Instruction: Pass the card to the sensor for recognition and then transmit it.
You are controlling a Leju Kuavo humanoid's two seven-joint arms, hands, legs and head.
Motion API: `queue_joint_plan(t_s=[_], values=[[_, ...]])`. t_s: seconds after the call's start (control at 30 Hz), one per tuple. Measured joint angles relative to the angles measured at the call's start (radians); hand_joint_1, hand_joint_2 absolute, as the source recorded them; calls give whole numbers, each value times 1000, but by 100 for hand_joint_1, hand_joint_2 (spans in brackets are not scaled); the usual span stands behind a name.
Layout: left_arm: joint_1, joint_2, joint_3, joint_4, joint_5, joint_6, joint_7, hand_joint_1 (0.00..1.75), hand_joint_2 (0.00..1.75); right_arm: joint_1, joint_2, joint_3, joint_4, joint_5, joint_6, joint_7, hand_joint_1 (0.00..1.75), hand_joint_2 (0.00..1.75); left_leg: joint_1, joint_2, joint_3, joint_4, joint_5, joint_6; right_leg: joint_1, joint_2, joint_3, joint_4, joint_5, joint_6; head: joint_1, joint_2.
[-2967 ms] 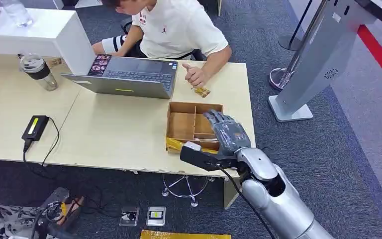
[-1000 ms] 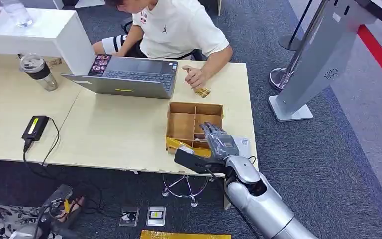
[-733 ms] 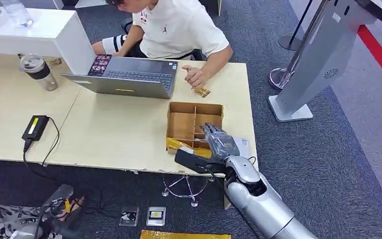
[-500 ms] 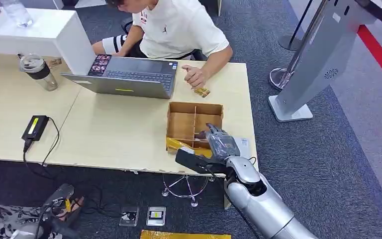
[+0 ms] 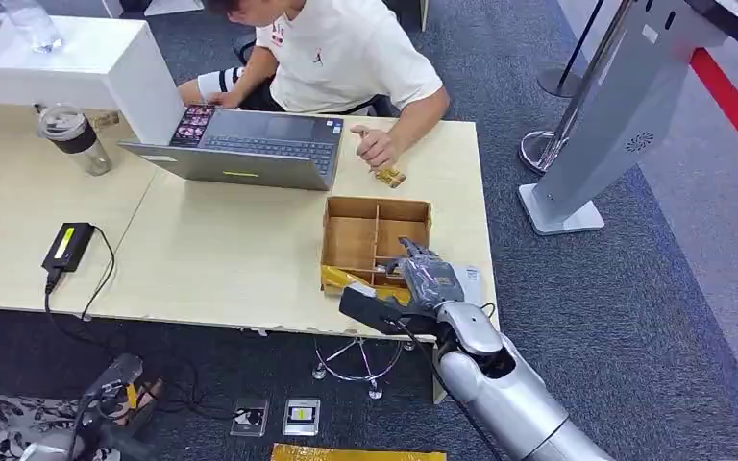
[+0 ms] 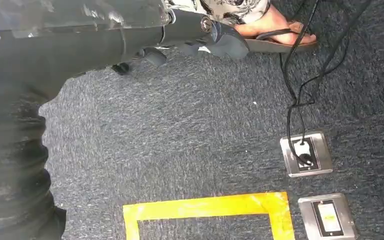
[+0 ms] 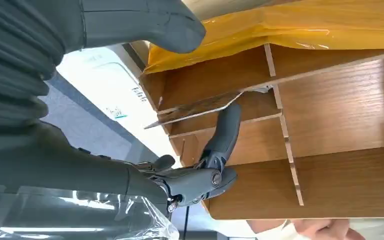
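The right hand (image 5: 430,280) reaches into the wooden box (image 5: 355,241) at the desk's near edge, a finger (image 7: 226,131) touching the tilted card (image 7: 195,113) to lift it, nothing gripped yet.

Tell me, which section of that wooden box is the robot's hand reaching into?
The near right compartment of the wooden box, by the table edge. The right hand has a finger touching the card there; the others are untouched.
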Motion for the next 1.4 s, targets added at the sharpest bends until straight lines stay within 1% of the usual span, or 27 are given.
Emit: queue_joint_plan(t_s=[0.03, 0.2, 0.23, 0.3, 0.33, 0.4, 0.43, 0.5, 0.53, 0.57, 0.6, 0.63, 0.7, 0.8, 0.83, 0.87, 1.03, 1.3, 1.33, 1.4], values=[[0, 0, 0, 0, 0, 0, 0, 0, 175, 0, 0, 0, 0, 0, 0, 0, 79, 175, 0, 0, 0, 0, 0, 0, 0, 0, 0, 0, 0, 0, 0, 0], [0, 0, 0, 0, 0, 0, 0, 0, 175, 0, 0, 0, 0, 0, 0, 0, 77, 175, 0, 0, 0, 0, 0, 0, 0, 0, 0, 0, 0, 0, 0, 0], [0, 0, 0, 0, 0, 1, 0, 0, 175, 0, 0, 0, 0, 0, 0, 0, 80, 175, 0, 0, 0, 0, 0, 0, 0, 0, 0, 0, 0, 0, 0, 0], [0, 0, 0, 0, 1, 2, 0, 0, 175, 0, 0, 0, 0, 0, 0, 0, 103, 175, 0, 0, 0, 0, 0, 0, 0, 0, 0, 0, 0, 0, 0, 0], [0, 0, 0, 0, 1, 2, 0, 0, 175, 0, 0, 0, 0, 0, 0, 0, 131, 175, 0, 0, 0, 0, 0, 0, 0, 0, 0, 0, 0, 0, 0, 0], [0, 0, 0, 0, 1, 3, 0, 0, 175, 0, 0, 0, 0, 0, -2, 0, 152, 175, 0, 0, 0, 0, 0, 0, 0, 0, 0, 0, 0, 0, 0, 0], [0, 0, 0, 0, 1, 3, 0, 0, 175, 0, 0, 0, 0, 0, -3, -1, 157, 175, 0, 0, 0, 0, 0, 0, 0, 0, 0, 0, 0, 0, 0, 0], [0, 0, 0, 0, 1, 7, 0, 0, 175, -1, 0, 0, 1, 1, -13, -4, 162, 175, 0, 0, 0, 0, 0, 0, 0, 0, 0, 0, 0, 0, 0, 0], [0, 0, 0, 0, 1, 9, 0, 0, 175, -5, 0, 0, 1, 2, -19, -5, 159, 175, 0, 0, 0, 0, 0, 0, 0, 0, 0, 0, 0, 0, 0, 0], [0, -1, 0, 0, 1, 10, 0, 0, 175, -10, 0, 0, 1, 2, -24, -5, 162, 175, 0, 0, 0, 0, 0, 0, 0, 0, 0, 0, 0, 0, 0, 0], [0, -1, 0, 0, 1, 11, 0, 0, 175, -15, 0, 0, 2, 2, -31, -6, 162, 175, 0, 0, 0, 0, 0, 0, 0, 0, 0, 0, 0, 0, 0, 0], [0, -1, 0, 0, 1, 12, 0, 0, 175, -19, 0, 0, 3, 1, -36, -6, 159, 175, 0, 0, 0, 0, 0, 0, 0, 0, 0, 0, 0, 0, 0, 0], [0, -1, 0, 0, 0, 14, 0, 0, 175, -24, 1, 0, 10, 0, -47, -8, 168, 175, 0, 0, 0, 0, 0, 0, 0, 0, 0, 0, 0, 0, 0, 0], [0, -2, 0, 0, 0, 16, 0, 0, 175, -33, 3, 0, 19, -3, -65, -12, 166, 175, 0, 0, 0, 0, 0, 0, 0, 0, 0, 0, 0, 0, 0, 0], [0, -3, 0, 0, -1, 17, 0, 0, 175, -35, 5, 0, 23, -3, -71, -14, 169, 175, 0, 0, 0, 0, 0, 0, 0, 0, 0, 0, 0, 0, 0, 0], [0, -4, 0, 0, -1, 18, 0, 0, 175, -39, 7, 0, 27, -3, -79, -15, 166, 175, 0, 0, 0, 0, 0, 0, 0, 0, 0, 0, 0, 0, 0, 0], [0, -7, 0, 0, -2, 20, 0, 0, 175, -76, 9, -1, 57, -6, -125, -23, 168, 175, 0, 0, 0, 0, 0, 0, 0, 0, 0, 0, 0, 0, 0, 0], [0, -13, 1, 0, -1, 20, 0, 0, 175, -103, 14, -2, 97, -8, -137, -26, 173, 175, 0, 0, 0, 0, 0, 0, 0, 0, 0, 0, 0, 0, 0, 0], [0, -14, 2, 0, -1, 20, 0, 0, 175, -105, 16, -2, 102, -8, -138, -26, 169, 175, 0, 0, 0, 0, 0, 0, 0, 0, 0, 0, 0, 0, 0, 0], [-1, -15, 3, 0, -1, 21, 0, 0, 175, -111, 17, -2, 111, -9, -138, -26, 173, 175, 0, 0, 0, 0, 0, 0, 0, 0, 0, 0, 0, 0, 0, 0]])
